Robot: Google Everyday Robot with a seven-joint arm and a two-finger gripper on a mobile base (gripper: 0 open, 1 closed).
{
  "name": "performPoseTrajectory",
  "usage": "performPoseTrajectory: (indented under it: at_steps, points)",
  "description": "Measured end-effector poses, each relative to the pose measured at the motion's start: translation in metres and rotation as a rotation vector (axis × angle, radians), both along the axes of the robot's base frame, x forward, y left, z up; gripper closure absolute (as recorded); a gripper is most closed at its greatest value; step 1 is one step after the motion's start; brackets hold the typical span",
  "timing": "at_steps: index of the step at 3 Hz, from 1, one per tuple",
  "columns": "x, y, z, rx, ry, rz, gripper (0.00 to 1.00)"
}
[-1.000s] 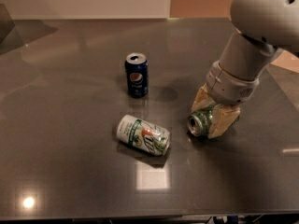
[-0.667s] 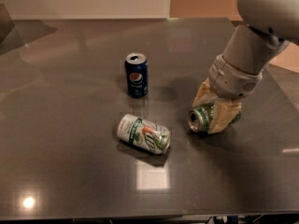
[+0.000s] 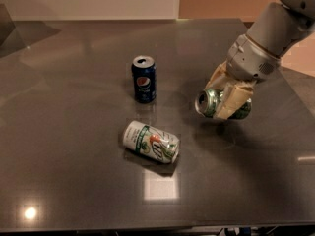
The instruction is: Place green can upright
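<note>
The green can (image 3: 210, 103) is dark green with a silver top. It lies on its side in my gripper (image 3: 224, 97), lifted a little above the grey table (image 3: 74, 181), its silver top facing left toward the camera. The gripper's tan fingers (image 3: 232, 101) are shut on the can's body, at the right of the table. The arm (image 3: 268, 38) comes in from the upper right.
A dark blue Pepsi can (image 3: 144, 79) stands upright at the table's middle. A white can with a green-and-red logo (image 3: 151, 141) lies on its side in front of it. The table's front edge runs along the bottom.
The gripper has risen, lifting the green can off the table. The other two cans have not moved.
</note>
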State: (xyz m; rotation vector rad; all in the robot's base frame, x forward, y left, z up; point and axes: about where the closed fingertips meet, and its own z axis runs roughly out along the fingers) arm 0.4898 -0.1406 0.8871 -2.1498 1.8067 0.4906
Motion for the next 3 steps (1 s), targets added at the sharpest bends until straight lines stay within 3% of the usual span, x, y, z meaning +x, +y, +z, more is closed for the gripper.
performPoseTrajectory:
  at_steps: [3]
  points:
    - [0.037,-0.002,0.032,0.369,0.137,-0.300,1.00]
